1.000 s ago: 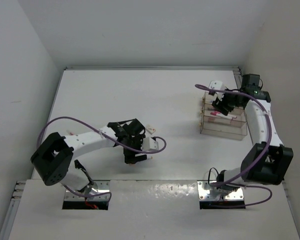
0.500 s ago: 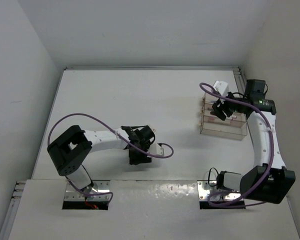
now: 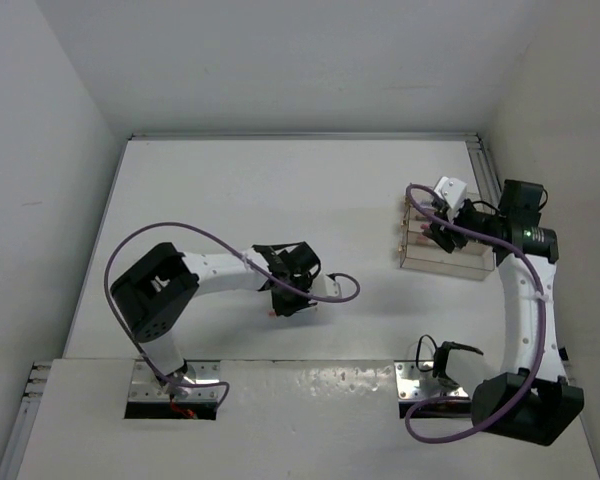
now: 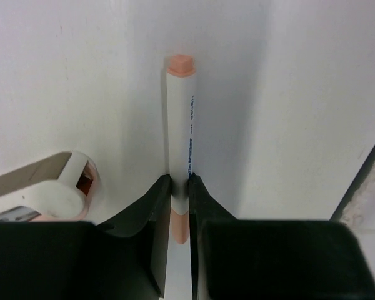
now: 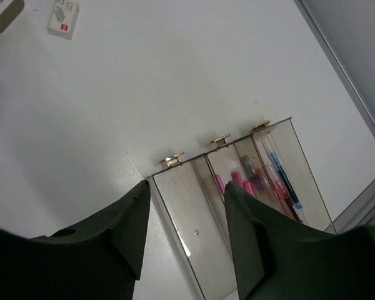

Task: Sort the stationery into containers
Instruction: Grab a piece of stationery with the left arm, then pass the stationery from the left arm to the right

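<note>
A white pen (image 4: 180,119) with pink ends lies on the table, and my left gripper (image 4: 179,180) is shut on its lower part. From above, my left gripper (image 3: 290,298) is low over the table's near middle and covers most of that pen. The clear divided container (image 3: 446,256) stands at the right. In the right wrist view its near slot (image 5: 190,215) holds nothing, while the slots further right hold several pink, red and blue pens (image 5: 262,181). My right gripper (image 5: 187,185) hovers open over the container's left end (image 3: 441,230), with nothing between its fingers.
A white rounded dispenser (image 4: 44,195) sits just left of my left fingers. Two small white blocks (image 5: 62,15) lie far across the table in the right wrist view. Metal base plates (image 3: 175,390) and a raised ledge line the near edge. Walls enclose the table.
My left gripper has closed on the pen and shifted a little right. My right wrist has risen and turned over the container, its jaws slightly narrower.
</note>
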Robot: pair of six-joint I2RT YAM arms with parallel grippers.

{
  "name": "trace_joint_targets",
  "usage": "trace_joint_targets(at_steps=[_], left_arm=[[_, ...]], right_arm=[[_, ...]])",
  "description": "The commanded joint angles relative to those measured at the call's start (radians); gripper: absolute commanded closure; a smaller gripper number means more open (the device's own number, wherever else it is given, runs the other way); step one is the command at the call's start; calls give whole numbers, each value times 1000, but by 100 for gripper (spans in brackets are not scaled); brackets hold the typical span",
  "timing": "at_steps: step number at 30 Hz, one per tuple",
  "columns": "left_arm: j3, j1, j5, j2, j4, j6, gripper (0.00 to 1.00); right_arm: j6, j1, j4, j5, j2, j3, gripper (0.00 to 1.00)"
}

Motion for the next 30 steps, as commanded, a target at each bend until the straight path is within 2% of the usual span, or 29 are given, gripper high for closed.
trace_joint_targets(at_steps=[1,3,6,7,9,12,14,18,20,25,30], left_arm=[[20,32,129,56,-24,-37,100],[49,56,187,44,-40,-49,100],[103,93,300,20,-85,-41,100],[154,105,332,18,-105,-44,100],[216,148,454,35,-162,-51,100],[334,200,631,82,-240,-69,100],[391,226,736,118,-277,-92,100],[406,269,826,139,-274,-143,100],[405,302,864,154,-257,-172,100],[403,367,961,173,-231,-238,100],[342,434,1100,149,-182,-270,100]], right_arm=[[-49,-3,15,-49,-33,-25,50],[-97,-5,-9,-64,-45,-29,50],[-290,-2,-101,-92,-80,-70,50],[-407,1,-133,-92,-94,-92,51],[-488,7,-146,-98,-118,-149,52],[-688,55,-253,-121,-151,-167,52],[-726,113,-267,-122,-164,-184,52],[-752,248,-200,-55,-220,-247,52],[-722,379,-163,-12,-227,-278,52],[-492,698,6,193,-175,-269,52],[-399,880,158,347,-74,-271,52]])
